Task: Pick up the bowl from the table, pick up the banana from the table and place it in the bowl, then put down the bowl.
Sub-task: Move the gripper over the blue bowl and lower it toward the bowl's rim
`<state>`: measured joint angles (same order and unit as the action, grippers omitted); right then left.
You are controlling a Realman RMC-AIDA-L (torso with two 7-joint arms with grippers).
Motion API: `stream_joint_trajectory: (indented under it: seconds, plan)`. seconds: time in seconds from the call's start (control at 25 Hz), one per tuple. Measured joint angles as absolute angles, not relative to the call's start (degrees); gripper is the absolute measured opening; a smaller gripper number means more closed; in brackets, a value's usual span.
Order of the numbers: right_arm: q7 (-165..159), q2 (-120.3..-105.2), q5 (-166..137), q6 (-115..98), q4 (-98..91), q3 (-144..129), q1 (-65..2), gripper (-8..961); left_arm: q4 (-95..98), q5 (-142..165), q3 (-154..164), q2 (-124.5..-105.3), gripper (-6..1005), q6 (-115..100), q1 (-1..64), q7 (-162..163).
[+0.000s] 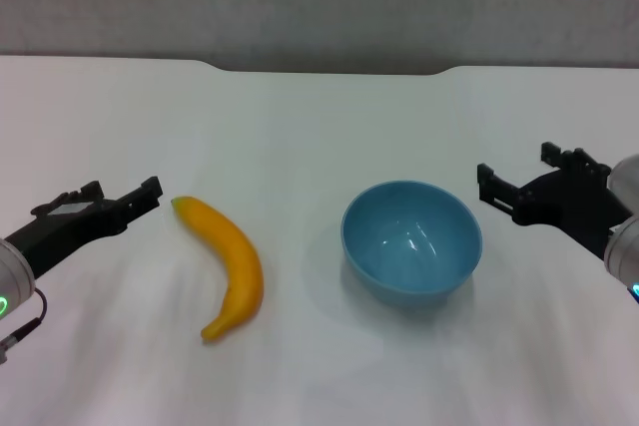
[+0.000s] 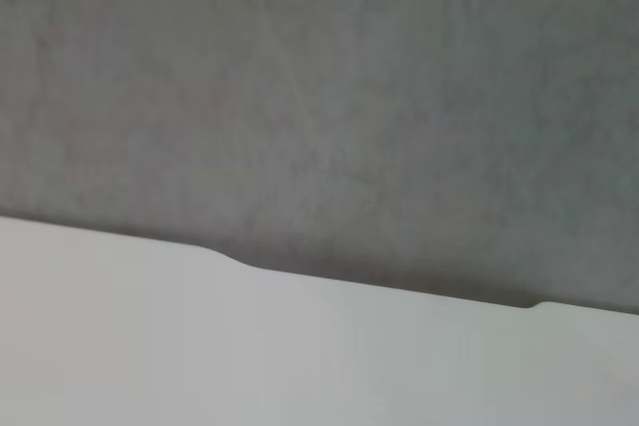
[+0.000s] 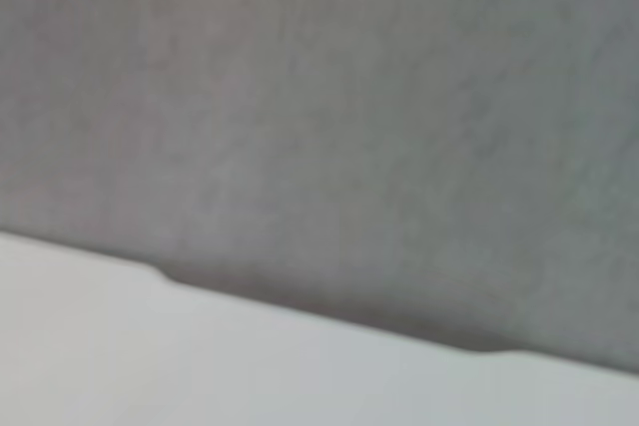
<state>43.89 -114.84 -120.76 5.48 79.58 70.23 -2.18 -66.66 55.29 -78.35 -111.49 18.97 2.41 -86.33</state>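
Bowl sits upright on the tabletop, roughly at 4 o'clock from the middle of the head view, and nothing is in it yet. Banana lies flat at about 8 o'clock, well apart from the bowl, greenish tip pointing toward 10.

Left end effector hangs just beside that tip at the banana's 9–10 o'clock, not touching. Right end effector is near the bowl's rim at its 2–3 o'clock, also clear of it. Both look parted with nothing held, the right one more plainly wide. Wrist views only show the far edge with its notch and the wall, so no help there.

So I'd say the bowl pick is the step in hand. My take: bring the right one in over the near rim at 3 o'clock, one finger inside, one outside, and pinch the wall. It's glossy, so it could slip or tip; close firmly, lift straight and keep it level. Leave the left alone until the bowl is steady, then take the banana around its middle.
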Motion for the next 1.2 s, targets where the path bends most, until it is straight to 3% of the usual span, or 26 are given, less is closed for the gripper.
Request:
stream_joint_trajectory:
  seconds: [0.04, 0.16, 0.28, 0.32, 0.4, 0.76, 1.2]
  plan:
    - [42.4, -114.67, -120.8, 13.1, 80.8, 73.7, -3.3, 872, -67.5, 66.6, -79.8, -110.80, 907, 20.2, 3.0, -74.7]
    - [41.5, -114.72, -121.0, 19.5, 81.1, 77.2, -4.9, 872, -67.9, 76.7, -82.0, -111.13, 907, 22.1, 3.5, -66.9]
    - [39.4, -114.74, -121.2, 26.9, 81.1, 80.8, -7.2, 872, -69.0, 95.0, -88.2, -113.82, 907, 27.4, 4.5, -55.1]
    - [38.5, -114.69, -121.7, 29.2, 81.1, 82.0, -7.9, 872, -69.0, 95.0, -88.2, -113.82, 907, 27.4, 4.5, -55.1]
    - [35.9, -114.70, -124.4, 33.4, 81.5, 84.4, -9.2, 872, -70.3, 112.3, -94.2, -116.58, 907, 33.3, 6.4, -44.5]
    - [16.7, -114.69, -146.9, 51.6, 87.1, 88.2, -16.8, 862, -72.5, 133.0, -96.6, -116.69, 907, 38.8, 9.5, -27.6]
    - [11.8, -114.75, -151.9, 53.3, 84.8, 89.8, -19.4, 855, -78.8, 150.8, -87.8, -117.03, 906, 35.2, 8.9, -12.0]
